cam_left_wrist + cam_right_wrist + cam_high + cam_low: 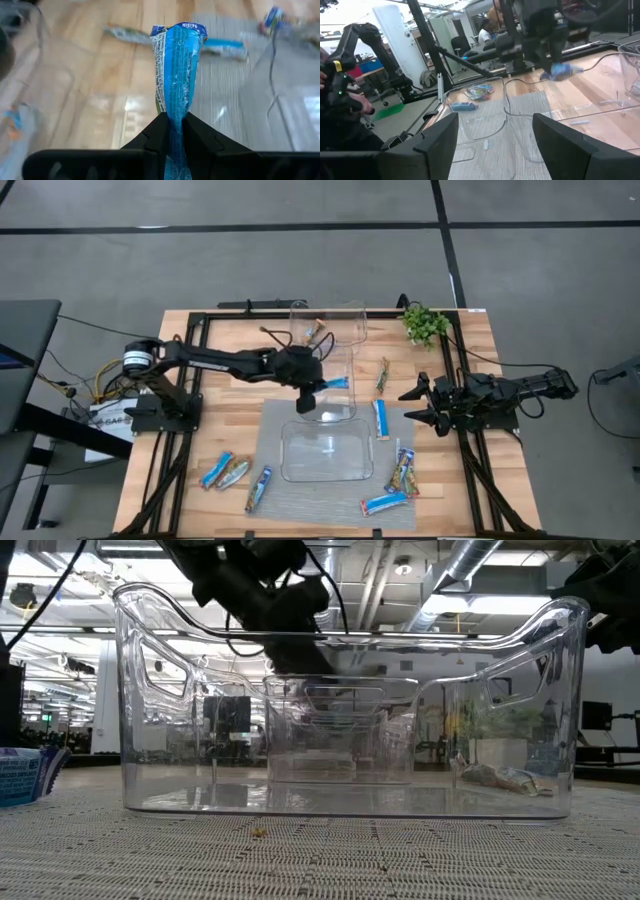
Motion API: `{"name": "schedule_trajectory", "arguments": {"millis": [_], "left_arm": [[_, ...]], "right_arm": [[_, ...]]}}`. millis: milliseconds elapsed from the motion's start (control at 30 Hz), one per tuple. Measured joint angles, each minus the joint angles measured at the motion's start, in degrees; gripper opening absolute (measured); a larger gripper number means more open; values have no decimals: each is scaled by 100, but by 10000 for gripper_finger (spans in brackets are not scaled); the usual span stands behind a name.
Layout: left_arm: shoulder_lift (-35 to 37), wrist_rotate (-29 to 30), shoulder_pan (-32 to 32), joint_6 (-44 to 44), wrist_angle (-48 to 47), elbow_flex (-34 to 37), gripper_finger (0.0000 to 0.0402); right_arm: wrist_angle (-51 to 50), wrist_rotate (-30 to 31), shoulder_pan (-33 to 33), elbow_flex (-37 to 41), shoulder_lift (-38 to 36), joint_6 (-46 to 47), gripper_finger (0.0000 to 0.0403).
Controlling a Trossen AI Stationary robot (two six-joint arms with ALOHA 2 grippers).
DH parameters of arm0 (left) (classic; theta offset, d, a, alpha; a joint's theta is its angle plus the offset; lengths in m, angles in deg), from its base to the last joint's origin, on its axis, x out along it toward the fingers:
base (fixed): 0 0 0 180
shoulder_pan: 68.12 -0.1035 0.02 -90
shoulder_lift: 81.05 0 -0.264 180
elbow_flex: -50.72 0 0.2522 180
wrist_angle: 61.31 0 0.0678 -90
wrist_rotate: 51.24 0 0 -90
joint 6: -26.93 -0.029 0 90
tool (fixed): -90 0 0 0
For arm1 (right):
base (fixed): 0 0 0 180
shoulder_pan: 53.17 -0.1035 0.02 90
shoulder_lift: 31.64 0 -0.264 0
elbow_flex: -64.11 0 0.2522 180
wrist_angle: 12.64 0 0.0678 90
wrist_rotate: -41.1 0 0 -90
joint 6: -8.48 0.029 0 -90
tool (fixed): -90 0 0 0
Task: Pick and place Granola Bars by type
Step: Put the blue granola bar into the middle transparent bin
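The left gripper (322, 387) is pinching a blue granola bar (337, 383) by one end above the clear bins (322, 452), risking slipping loose, while the right gripper (425, 405) is waiting, fingers spread.

Three clear plastic bins (327, 452), grey mat (275, 425), small plant (425, 324)

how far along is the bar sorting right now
Early. One multicoloured bar already lies in the far bin. The left end effector grips a blue bar over the middle bin. The near bin looks empty, and about ten bars remain on the table. The right end effector waits open.
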Motion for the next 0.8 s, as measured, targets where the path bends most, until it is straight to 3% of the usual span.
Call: {"name": "schedule_trajectory", "arguments": {"millis": [333,800], "left_arm": [[-49,262,-11,278,27,2,52],[-49,159,-20,291,27,2,147]], "right_arm": [[2,0,0,2,0,-1,249],[2,-2,-2,2,2,0,249]]}}
